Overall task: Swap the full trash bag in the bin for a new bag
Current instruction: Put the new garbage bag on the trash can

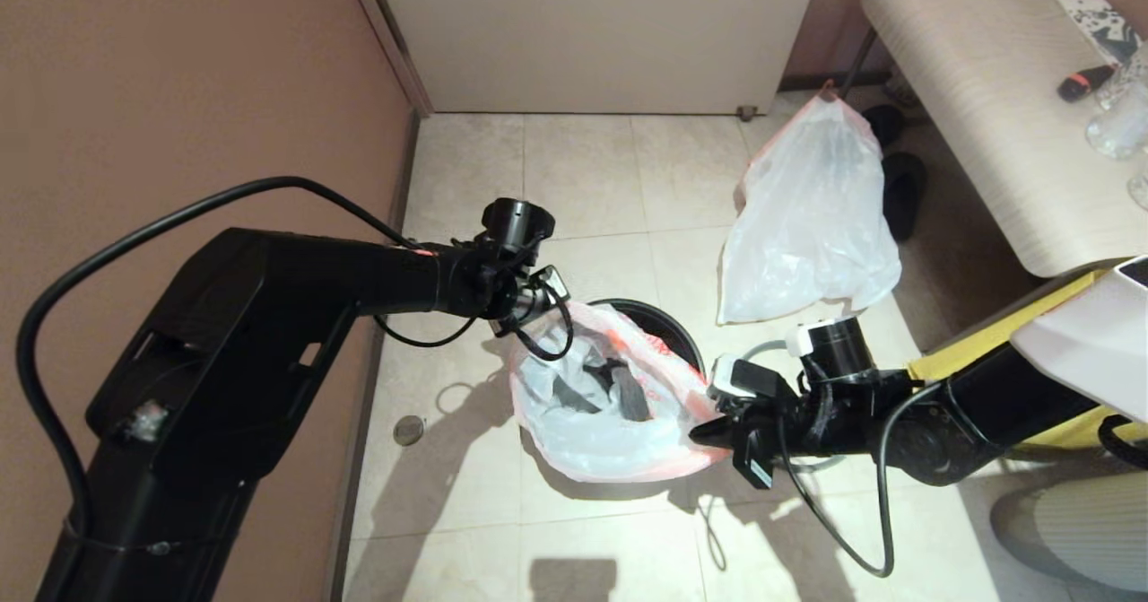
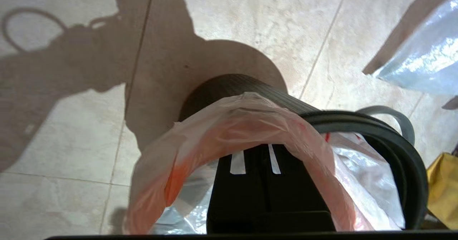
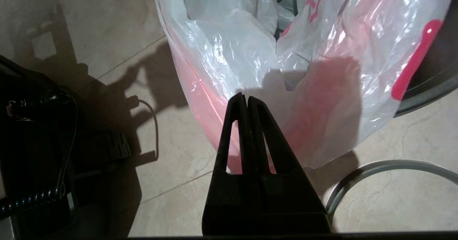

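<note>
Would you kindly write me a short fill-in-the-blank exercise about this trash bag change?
1. The full trash bag stands on the floor ____ the bin.
2. The new bag has its mouth stretched between ____ grippers.
3. The right gripper has its fingers ____ on the hem.
4. The grey ring lies on the ____.

Answers: outside; both; shut; floor

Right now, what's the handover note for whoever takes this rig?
Left claw: shut on the new bag, pinching its hem at the bin rim.
Right claw: shut on the new bag at the opposite hem.
Done: full trash bag is out, on the floor beyond the bin.
The grey ring lies on the floor beside the bin.
Left: the bag mouth is only partly over the rim; finish spreading it, then probably refit the ring.
</note>
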{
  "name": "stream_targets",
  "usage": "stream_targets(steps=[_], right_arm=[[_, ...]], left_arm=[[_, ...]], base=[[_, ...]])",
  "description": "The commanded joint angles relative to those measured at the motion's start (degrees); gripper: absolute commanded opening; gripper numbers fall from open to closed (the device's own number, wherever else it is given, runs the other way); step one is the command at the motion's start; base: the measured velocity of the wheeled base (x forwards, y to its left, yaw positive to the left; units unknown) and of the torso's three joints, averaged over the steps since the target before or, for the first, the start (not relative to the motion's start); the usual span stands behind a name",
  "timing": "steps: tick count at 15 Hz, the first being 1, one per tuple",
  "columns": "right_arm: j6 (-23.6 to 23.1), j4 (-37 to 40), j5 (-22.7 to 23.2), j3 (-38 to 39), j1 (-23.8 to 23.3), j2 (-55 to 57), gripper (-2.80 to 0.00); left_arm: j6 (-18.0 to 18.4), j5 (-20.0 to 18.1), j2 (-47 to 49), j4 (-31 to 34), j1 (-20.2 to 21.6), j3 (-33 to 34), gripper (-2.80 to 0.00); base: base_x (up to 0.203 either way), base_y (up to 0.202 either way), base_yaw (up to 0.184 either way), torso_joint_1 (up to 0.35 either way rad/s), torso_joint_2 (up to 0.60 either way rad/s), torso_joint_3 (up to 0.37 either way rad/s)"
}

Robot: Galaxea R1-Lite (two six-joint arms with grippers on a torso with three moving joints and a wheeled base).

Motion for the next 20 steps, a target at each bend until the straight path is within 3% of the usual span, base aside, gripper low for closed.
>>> stream_targets(steps=[1,4,10,20], right_arm=[[-0.1,-0.2,-0.4,-1.2,-0.5,2.4,-2.8],[0.0,-1.4,-3.3,-3.1,-2.4,3.7,-2.8],[0.2,-2.0,-3.9,-4.7,-3.5,6.0,-2.8],[0.1,-1.4,-5.0,-5.6,-2.8,9.9,-2.8]], left_arm=[[-0.3,0.1,-0.2,0.1,0.2,0.3,-2.8],[-0.1,-0.1,-0.7,0.0,1.1,-0.1,-2.8],[0.0,-0.4,1.4,-0.1,2.9,0.3,-2.8],[-0.5,-1.1,2.5,-0.9,1.4,3.8,-2.8]], base=[[0.0,0.0,0.0,0.0,0.0,0.0],[0.0,0.0,0.0,0.0,0.0,0.0],[0.0,0.0,0.0,0.0,0.0,0.0],[0.0,0.0,0.0,0.0,0.0,0.0]])
